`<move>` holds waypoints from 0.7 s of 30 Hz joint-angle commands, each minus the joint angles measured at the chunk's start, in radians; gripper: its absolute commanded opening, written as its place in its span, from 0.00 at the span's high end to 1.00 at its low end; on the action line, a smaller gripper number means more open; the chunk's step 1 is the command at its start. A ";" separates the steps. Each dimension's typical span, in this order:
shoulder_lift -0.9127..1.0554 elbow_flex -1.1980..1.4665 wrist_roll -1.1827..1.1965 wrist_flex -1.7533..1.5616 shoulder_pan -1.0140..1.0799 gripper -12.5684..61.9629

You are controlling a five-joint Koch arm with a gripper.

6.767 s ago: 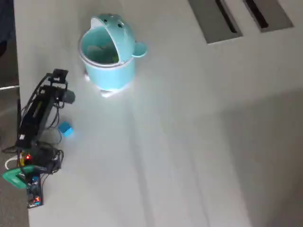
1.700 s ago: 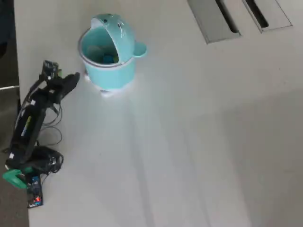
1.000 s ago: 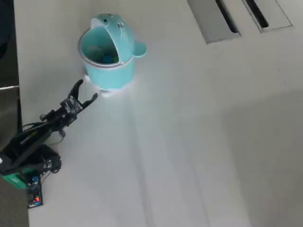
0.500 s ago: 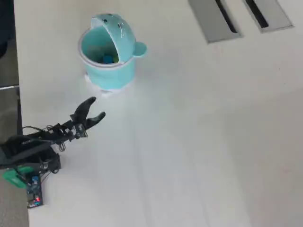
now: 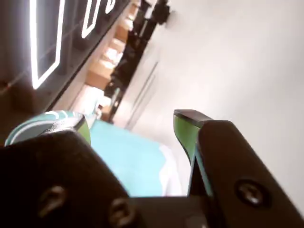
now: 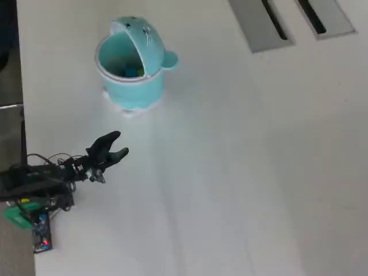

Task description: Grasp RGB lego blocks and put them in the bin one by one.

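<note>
The bin (image 6: pixel 131 86) is a round light-teal whale-shaped tub at the upper left of the white table, with its domed lid (image 6: pixel 137 30) flipped open. Small blue and green pieces (image 6: pixel 133 71), seemingly the lego blocks, lie inside it. No block lies on the table. My gripper (image 6: pixel 118 144) is a little below the bin and apart from it, pointing up-right, open and empty. In the wrist view my gripper (image 5: pixel 133 121) has green-lined jaws part open, and the teal bin wall (image 5: pixel 130 159) fills the gap between them, blurred.
The arm's base with a green clamp (image 6: pixel 16 215), wires and a red light sits at the table's lower left edge. Two grey slotted panels (image 6: pixel 270 23) lie at the top right. The wrist view shows a dark ceiling with lit outlines (image 5: pixel 45 42).
</note>
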 commanded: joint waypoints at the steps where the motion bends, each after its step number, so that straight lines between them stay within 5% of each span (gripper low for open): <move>1: 0.057 -0.018 0.069 -0.181 0.011 0.39; 21: 0.058 0.149 0.236 -0.265 0.123 0.39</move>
